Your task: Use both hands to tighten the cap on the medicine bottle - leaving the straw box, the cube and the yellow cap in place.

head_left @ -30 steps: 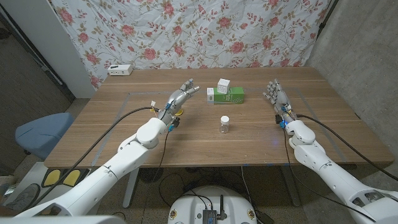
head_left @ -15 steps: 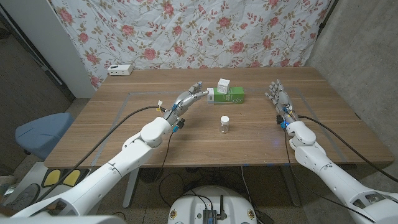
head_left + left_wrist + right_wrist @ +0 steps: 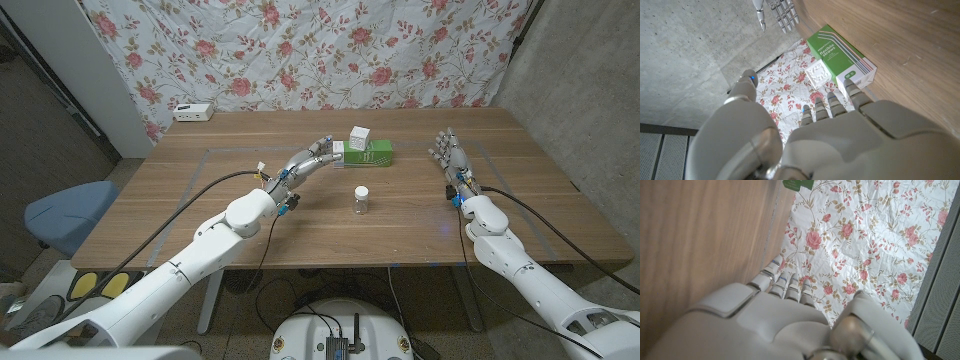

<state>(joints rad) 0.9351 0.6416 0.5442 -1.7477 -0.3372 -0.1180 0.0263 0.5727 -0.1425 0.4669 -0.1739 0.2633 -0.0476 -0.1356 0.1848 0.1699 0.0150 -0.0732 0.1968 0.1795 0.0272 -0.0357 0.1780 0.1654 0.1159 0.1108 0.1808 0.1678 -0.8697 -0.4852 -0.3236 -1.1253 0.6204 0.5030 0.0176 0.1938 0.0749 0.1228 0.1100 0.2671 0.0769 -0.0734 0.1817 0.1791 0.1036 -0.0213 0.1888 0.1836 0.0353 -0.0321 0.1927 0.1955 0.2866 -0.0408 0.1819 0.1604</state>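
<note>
The left hand [image 3: 312,158] reaches out over the table [image 3: 180,210] with fingers extended and apart, holding nothing; its fingertips are just short of the green straw box [image 3: 364,153], which has the white cube [image 3: 359,135] on top of it. The medicine bottle [image 3: 361,200] stands upright, white cap on, between the two hands, nearer the left. The right hand [image 3: 449,155] stands released, fingers spread upward, well apart from the bottle.

My left hand [image 3: 308,162] is stretched forward over the table, fingers [image 3: 837,102] extended and apart, thumb out to the side, holding nothing. My right hand [image 3: 449,153] stands off to my right, fingers straight and spread, empty
</note>
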